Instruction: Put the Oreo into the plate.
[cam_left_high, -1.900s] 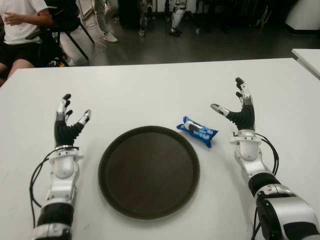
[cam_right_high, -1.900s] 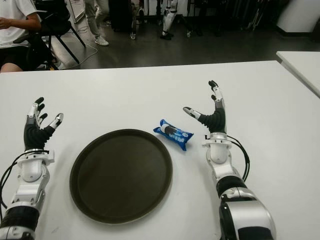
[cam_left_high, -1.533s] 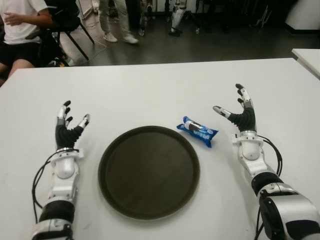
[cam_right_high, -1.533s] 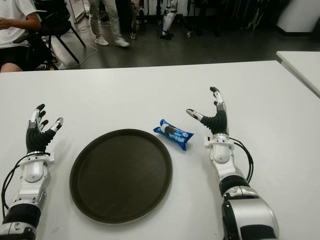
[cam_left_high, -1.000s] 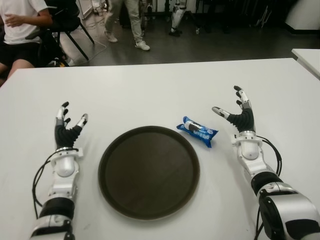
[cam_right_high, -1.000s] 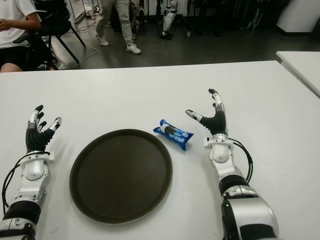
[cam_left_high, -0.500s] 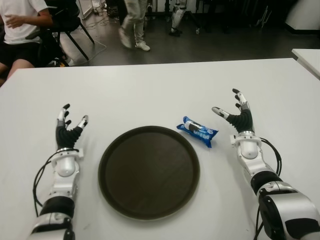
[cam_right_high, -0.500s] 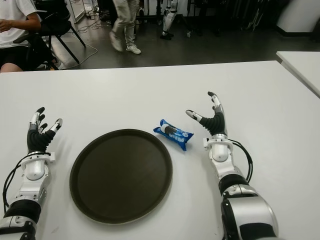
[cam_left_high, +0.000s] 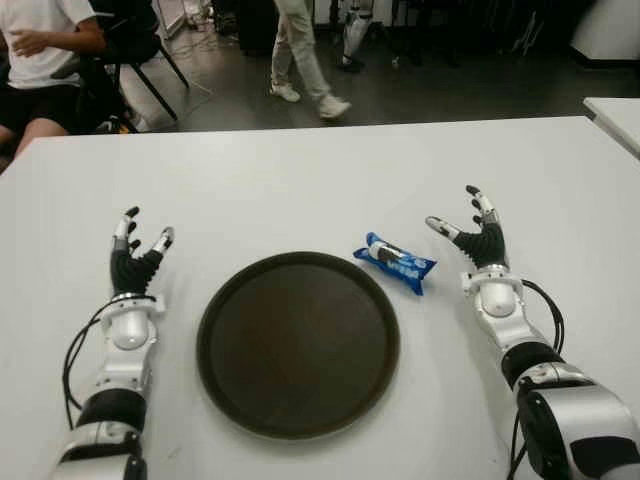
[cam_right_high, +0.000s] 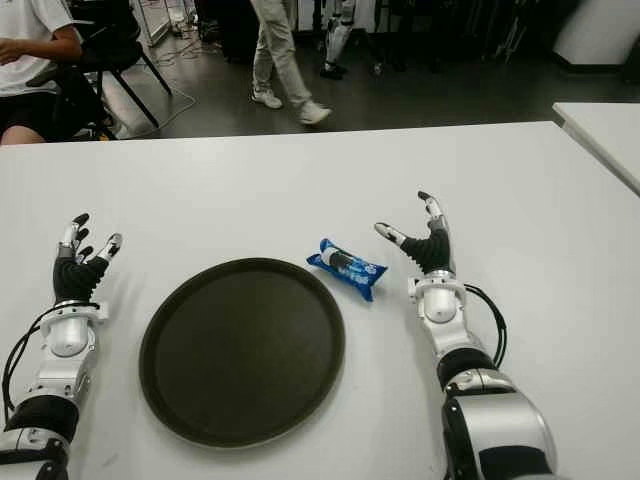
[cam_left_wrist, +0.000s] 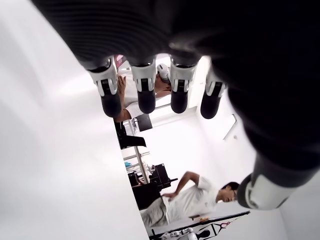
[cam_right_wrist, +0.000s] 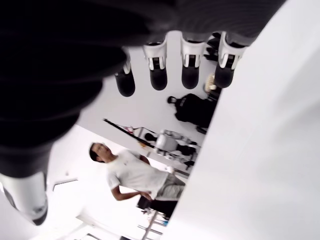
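The blue Oreo pack (cam_left_high: 395, 262) lay right of centre between the dark plate (cam_left_high: 298, 342) and the spread, empty right hand (cam_left_high: 478, 238), the left hand (cam_left_high: 132, 259) likewise spread at lower left.

From my station I saw a wide white table (cam_left_high: 300, 180) filling most of the head view, with the corner of a second white table (cam_left_high: 615, 115) off to the right. Beyond it, a seated person (cam_left_high: 40, 60) in a white shirt sat at far left beside a dark chair (cam_left_high: 135, 40), and another person's legs (cam_left_high: 305, 50) crossed the dark floor (cam_left_high: 450, 90).
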